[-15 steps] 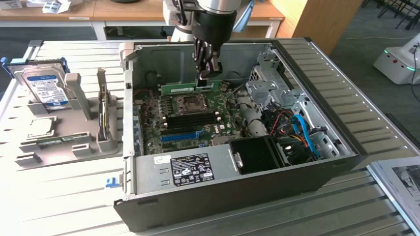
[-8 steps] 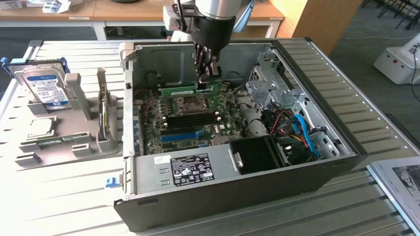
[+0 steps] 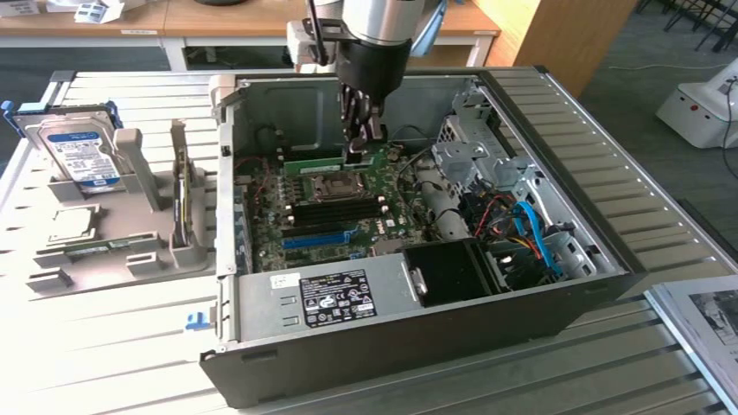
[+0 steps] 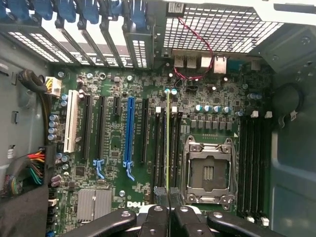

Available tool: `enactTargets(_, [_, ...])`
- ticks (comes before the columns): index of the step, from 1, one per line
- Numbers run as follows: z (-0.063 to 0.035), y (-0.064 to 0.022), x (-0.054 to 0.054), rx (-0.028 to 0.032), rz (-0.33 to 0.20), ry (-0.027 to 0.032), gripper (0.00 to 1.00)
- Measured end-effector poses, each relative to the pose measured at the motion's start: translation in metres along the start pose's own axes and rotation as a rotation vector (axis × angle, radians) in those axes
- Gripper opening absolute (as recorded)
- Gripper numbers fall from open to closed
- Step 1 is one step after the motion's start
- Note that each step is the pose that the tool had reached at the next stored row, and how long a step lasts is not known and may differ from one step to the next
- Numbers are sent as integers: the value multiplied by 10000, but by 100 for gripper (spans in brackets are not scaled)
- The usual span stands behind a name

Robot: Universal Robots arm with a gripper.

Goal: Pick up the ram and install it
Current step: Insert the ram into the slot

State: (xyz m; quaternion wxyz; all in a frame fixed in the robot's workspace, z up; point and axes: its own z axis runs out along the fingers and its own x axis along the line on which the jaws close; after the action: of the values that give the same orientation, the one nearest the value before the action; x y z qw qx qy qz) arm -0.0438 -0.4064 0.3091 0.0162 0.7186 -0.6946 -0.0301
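The open computer case lies on its side with the motherboard facing up. My gripper reaches down into the case and is shut on the ram, a thin green stick that juts out toward the exterior view's left. It hangs above the board, near the CPU socket. In the wrist view the ram shows edge-on as a thin yellow-green line running away from my gripper. That line lies along the black memory slots beside the CPU socket. Whether the stick touches a slot I cannot tell.
A grey stand on the table holds a hard drive and an upright expansion card. Inside the case are the power supply, a black fan shroud, blue cables, a drive cage and a blue slot.
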Motion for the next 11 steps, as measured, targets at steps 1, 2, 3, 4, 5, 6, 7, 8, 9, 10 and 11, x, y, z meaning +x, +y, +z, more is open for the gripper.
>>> enactTargets(1, [11, -1, 0, 0, 0, 1, 11])
enactTargets(2, [23, -2, 1, 0, 0, 1, 11])
enactTargets(3, [34, -2, 1, 0, 0, 1, 11])
enactTargets(4, [46, -3, 1, 1, -1, 0, 11])
enactTargets(5, [56, -4, 1, 0, 0, 0, 11])
enactTargets(6, [66, -4, 1, 0, 0, 1, 11])
enactTargets(7, [77, -5, 2, 1, 0, 1, 11])
enactTargets(8, [87, -6, 2, 1, 0, 1, 11])
enactTargets(9, [98, -6, 2, 1, 0, 1, 11])
enactTargets(10, [109, -7, 2, 1, 0, 0, 11])
enactTargets(11, [119, -8, 3, 1, 0, 1, 11])
